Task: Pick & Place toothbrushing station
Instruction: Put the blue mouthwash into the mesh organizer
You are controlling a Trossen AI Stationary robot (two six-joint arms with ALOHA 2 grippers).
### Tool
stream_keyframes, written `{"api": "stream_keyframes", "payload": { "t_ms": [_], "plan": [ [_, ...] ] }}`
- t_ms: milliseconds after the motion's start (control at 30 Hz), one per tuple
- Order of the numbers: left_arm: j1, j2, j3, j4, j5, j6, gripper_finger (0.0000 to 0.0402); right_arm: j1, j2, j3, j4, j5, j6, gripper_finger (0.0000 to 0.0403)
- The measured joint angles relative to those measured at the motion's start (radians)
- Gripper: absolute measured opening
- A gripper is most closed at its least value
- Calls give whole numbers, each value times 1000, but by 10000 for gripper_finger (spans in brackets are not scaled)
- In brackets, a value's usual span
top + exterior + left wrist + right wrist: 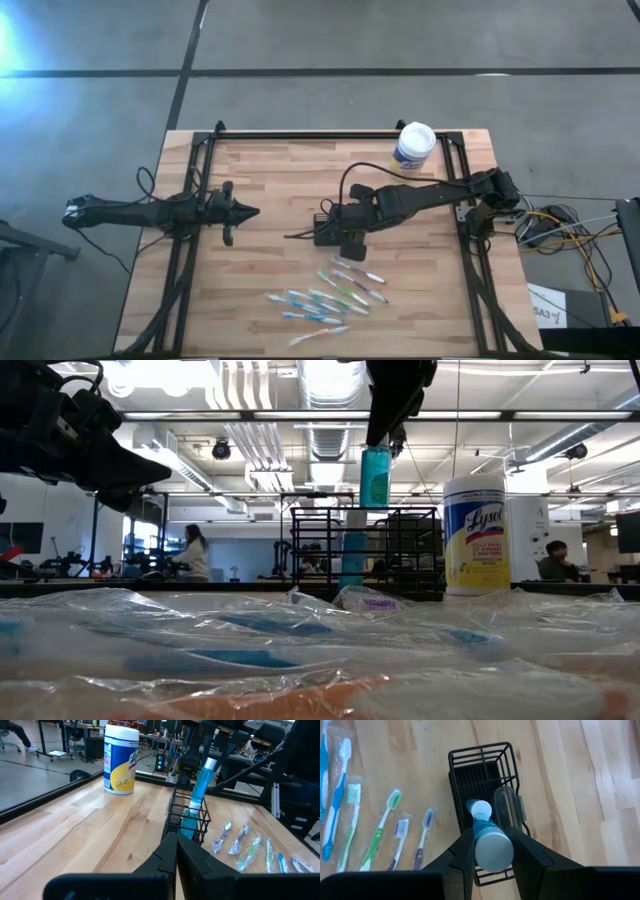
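I see my black wire basket holder point(328, 228) sitting near the middle of the light wooden table point(270, 180), with the wrapped toothbrushes point(340, 290) lying just beside it on the side away from the white tub of wipes with a yellow label point(414, 146). My right claw point(492, 851) hangs right above the holder and squeezes a see-through blue bottle with a grey cap point(487, 837), whose bottom end is still above another blue bottle standing in the holder. My left claw point(250, 212) waits well off to the holder's other side, pinched closed on nothing.
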Motion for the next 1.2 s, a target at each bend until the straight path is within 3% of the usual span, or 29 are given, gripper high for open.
{"api": "stream_keyframes", "payload": {
  "t_ms": [567, 1200],
  "plan": [
    [0, 0, 0, -3, 0, 0, 14, -4, 1, 52, -37, -4, -30, 91],
    [0, 0, 0, -2, 0, -1, 15, -4, 2, -35, 31, -11, -48, 91]
  ]
}}
